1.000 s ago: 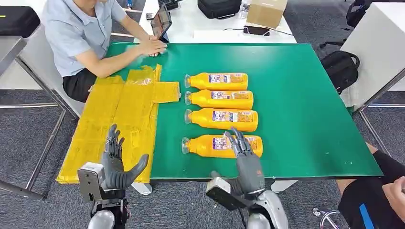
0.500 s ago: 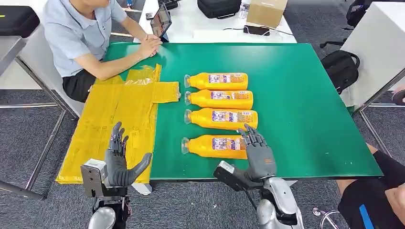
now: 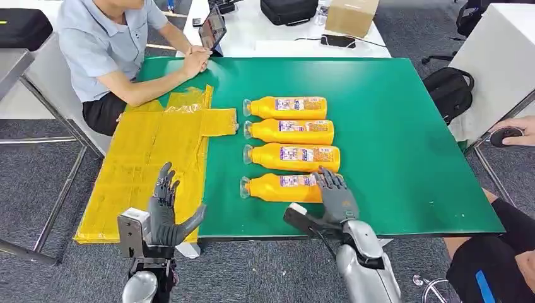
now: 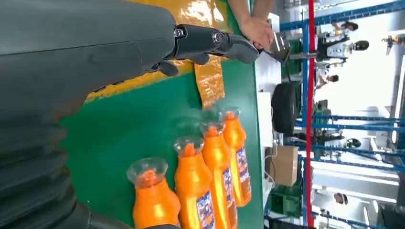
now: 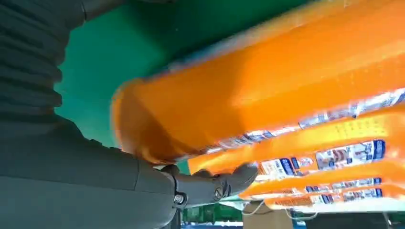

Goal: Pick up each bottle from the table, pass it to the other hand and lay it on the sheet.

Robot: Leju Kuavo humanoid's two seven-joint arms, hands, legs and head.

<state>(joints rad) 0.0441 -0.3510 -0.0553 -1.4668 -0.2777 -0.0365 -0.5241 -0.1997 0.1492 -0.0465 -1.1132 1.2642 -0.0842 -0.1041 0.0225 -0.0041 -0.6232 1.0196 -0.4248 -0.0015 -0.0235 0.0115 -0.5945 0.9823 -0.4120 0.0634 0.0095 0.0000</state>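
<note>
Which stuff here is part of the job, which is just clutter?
Job: four orange bottles lying on the green table; yellow sheet; right robot hand at the nearest bottle; left robot hand.
Clutter: tablet, cardboard box, black bag, backpack.

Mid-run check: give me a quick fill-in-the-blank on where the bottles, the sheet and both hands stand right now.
1. ____ orange bottles lie on the green table.
2. The right hand is at the base of the ____ bottle in the row.
3. The yellow sheet has ____ bottles on it.
4. The left hand holds ____.

Missing words: four; nearest; no; nothing
</note>
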